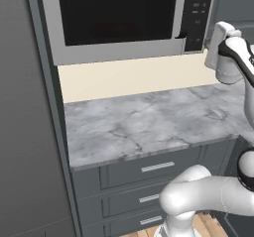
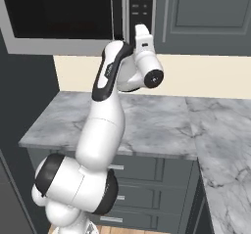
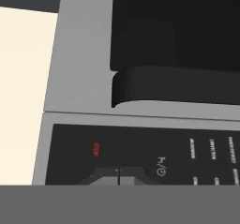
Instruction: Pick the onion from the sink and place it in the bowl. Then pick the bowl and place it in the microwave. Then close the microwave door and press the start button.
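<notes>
Tool [image 3: 118, 175] closed and empty, at one microwave's [image 1: 74, 52] dark button panel [image 3: 140, 155], one door [image 1: 116, 10] closed, one marble counter [image 1: 149, 122].

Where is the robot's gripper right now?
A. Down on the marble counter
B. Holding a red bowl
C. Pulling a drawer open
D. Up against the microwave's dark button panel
D: in the hand view the shut gripper sits right at the dark button panel of the microwave, just beside the closed microwave door, well above the marble counter.
</notes>
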Motion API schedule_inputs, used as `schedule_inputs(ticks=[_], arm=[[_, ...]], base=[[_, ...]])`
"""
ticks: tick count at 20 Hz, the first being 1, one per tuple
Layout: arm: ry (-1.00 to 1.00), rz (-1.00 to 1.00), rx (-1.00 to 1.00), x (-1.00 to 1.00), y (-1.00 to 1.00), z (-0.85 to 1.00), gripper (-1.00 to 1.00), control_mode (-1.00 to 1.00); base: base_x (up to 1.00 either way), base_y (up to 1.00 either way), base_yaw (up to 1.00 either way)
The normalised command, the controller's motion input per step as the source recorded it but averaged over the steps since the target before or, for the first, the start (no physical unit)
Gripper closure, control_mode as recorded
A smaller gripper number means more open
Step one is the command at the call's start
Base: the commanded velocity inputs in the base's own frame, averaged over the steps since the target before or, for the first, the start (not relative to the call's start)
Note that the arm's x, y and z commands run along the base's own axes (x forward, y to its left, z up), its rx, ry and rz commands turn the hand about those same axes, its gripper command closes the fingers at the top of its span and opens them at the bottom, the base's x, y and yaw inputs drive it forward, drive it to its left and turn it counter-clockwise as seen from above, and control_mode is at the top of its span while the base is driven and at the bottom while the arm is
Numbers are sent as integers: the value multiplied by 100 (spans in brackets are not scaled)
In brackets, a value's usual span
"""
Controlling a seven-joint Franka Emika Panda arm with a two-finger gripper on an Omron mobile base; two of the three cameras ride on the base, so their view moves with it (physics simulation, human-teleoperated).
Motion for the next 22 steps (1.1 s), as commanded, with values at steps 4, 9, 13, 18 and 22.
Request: schedule_inputs(ticks=[4,9,13,18,22], arm=[[0,0,0,21,0,-23,100,-100],[0,0,0,50,0,-6,100,-100],[0,0,0,51,0,0,100,-100],[0,0,0,37,-5,0,100,-100],[0,0,0,21,-25,-1,100,-100]], base=[[0,0,0],[0,0,0],[0,0,0],[0,0,0],[0,0,0]])
